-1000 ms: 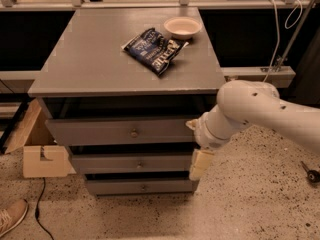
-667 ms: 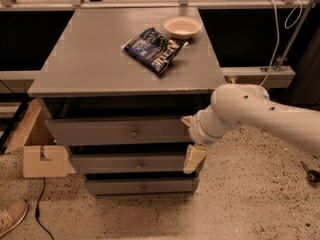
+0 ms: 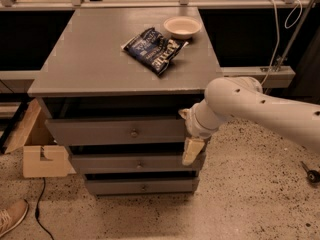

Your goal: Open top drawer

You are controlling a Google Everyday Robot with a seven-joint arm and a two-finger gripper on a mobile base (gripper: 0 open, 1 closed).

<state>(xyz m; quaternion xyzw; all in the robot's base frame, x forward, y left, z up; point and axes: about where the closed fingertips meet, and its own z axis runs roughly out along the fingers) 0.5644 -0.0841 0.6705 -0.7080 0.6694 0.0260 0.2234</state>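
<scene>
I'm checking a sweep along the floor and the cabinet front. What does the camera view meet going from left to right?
From the left: tan shoe → brown cardboard box → small round metal knob on the grey top drawer → gripper at the drawers' right edge → white robot arm.

My pincer (image 3: 192, 151) hangs at the front right of the grey counter (image 3: 95, 59); speckled floor (image 3: 250, 204) below, cardboard box (image 3: 42, 159) at left.
</scene>
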